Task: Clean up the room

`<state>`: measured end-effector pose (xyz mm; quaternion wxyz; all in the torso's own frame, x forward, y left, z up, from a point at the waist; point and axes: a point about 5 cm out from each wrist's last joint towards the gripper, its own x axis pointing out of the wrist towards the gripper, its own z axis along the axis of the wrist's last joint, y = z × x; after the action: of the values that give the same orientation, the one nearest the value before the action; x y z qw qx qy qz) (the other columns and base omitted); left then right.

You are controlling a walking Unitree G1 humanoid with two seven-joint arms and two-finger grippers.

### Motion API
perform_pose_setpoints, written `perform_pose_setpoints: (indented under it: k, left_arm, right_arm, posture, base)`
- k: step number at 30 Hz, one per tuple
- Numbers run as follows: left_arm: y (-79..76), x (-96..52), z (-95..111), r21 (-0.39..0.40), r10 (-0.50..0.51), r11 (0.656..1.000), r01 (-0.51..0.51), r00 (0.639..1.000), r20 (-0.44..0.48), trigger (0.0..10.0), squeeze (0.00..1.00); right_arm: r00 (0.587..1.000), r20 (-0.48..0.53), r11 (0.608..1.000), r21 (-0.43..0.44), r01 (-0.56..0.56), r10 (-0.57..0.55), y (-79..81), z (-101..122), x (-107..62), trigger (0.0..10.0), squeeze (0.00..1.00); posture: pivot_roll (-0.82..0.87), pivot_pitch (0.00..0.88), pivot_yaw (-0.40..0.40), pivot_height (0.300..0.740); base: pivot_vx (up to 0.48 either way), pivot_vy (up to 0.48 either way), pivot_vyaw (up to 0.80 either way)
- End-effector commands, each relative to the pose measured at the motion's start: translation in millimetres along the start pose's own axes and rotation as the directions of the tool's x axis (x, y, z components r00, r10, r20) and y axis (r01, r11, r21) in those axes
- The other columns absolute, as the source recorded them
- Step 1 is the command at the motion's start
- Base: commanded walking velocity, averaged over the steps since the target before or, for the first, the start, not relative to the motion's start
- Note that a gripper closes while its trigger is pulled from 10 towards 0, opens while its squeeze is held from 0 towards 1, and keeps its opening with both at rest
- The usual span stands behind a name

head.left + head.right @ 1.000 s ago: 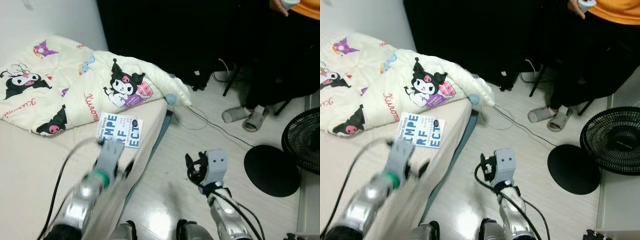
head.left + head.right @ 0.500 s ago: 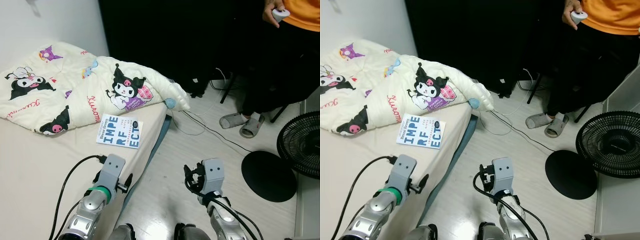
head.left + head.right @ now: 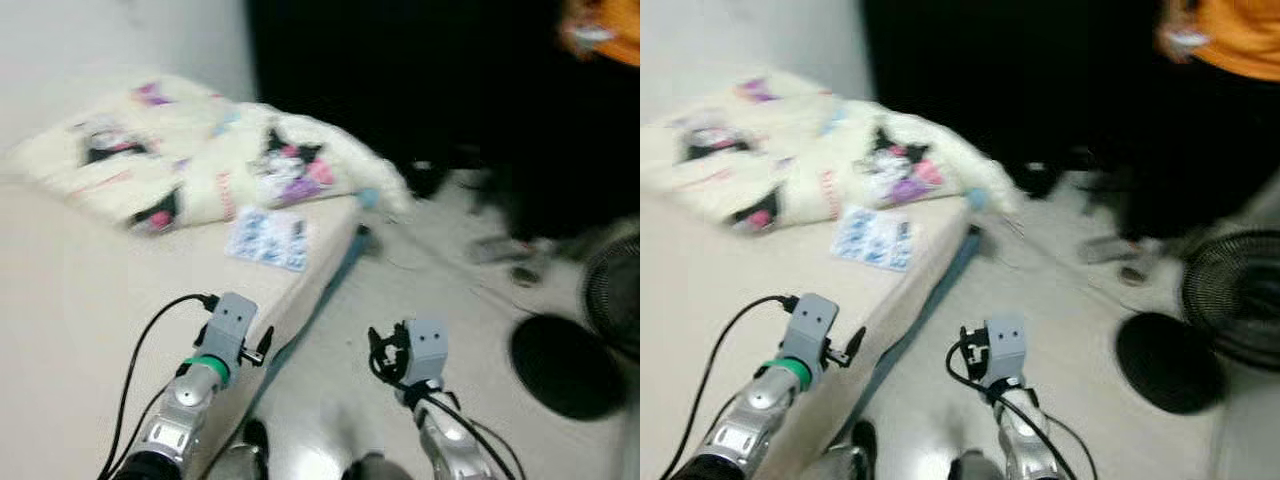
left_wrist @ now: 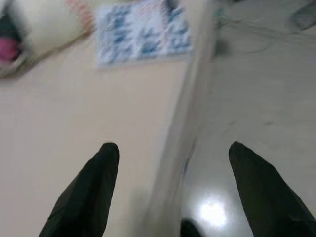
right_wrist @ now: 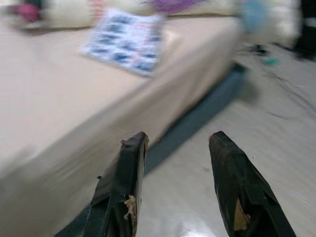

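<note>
Book: you had the white-and-blue book (image 3: 268, 238) lying flat on the bed (image 3: 70, 330), near its floor-side edge and just below the cartoon-print blanket (image 3: 220, 150), at about 12 o'clock from your left gripper.
Left gripper: your left gripper (image 4: 173, 163) hung over the mattress edge, short of the book, its 2 fingers (image 4: 94, 187) spread wide and holding nothing.
Right gripper: your right gripper (image 5: 173, 163) was over the floor (image 3: 450, 290) beside the bed, fingers (image 5: 123, 182) apart and empty.
Step in hand: by my judgement you were backing away from the book.
Doing it well: you would have done best to settle the head, since both eye views were smeared.
Hazards: a person (image 3: 1230, 90) in an orange top stood at 2 o'clock, with a fan (image 3: 1240, 290) and floor cables nearby.
Writing: you could read nothing on the cover; the blue lettering was blurred.
</note>
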<state>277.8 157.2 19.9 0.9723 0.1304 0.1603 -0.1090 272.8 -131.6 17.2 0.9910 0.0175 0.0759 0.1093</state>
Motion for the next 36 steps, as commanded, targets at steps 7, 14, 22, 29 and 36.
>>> perform_pose_setpoints:
  k: [7,14,22,29,36]
  left_arm:
    - [-3.5,3.0,2.5,0.018,-0.014,1.000,0.014,1.000,0.015,10.0,0.00]
    - [-3.5,3.6,2.1,0.017,-0.013,1.000,0.013,1.000,0.017,10.0,0.00]
    - [-3.5,5.1,2.9,0.014,-0.015,1.000,0.014,1.000,0.019,10.0,0.00]
    - [-4.1,7.6,8.7,-0.017,-0.028,0.999,0.029,0.999,0.041,10.0,0.00]
    - [-3.1,8.2,9.9,-0.009,-0.015,1.000,0.015,0.999,0.051,10.0,0.00]
  right_arm:
    - [0.999,-0.020,0.999,0.026,0.028,-0.028,-3.9,-7.5,-4.9,10.0,0.00]
    - [0.999,-0.021,0.999,0.018,0.034,-0.034,-5.8,-7.6,-4.8,10.0,0.00]
    - [0.999,-0.024,0.999,0.018,0.038,-0.038,-7.1,-7.7,-4.0,10.0,0.00]
    - [0.999,-0.014,0.999,0.012,0.030,-0.029,-6.1,-4.6,-0.9,10.0,0.00]
    - [1.000,-0.010,1.000,0.007,0.021,-0.021,-5.1,-3.3,0.9,10.0,0.00]
  posture:
    - [0.01,0.091,0.045,0.731]
    - [0.01,0.092,0.044,0.731]
    - [0.01,0.087,0.044,0.731]
    - [0.02,0.081,0.042,0.731]
    - [0.02,0.076,0.041,0.731]
  base:
    - [-0.422,0.000,-0.73]
    - [-0.397,0.000,-0.77]
    - [-0.262,0.000,-0.76]
    - [0.000,0.000,-0.23]
    - [0.000,0.000,0.00]
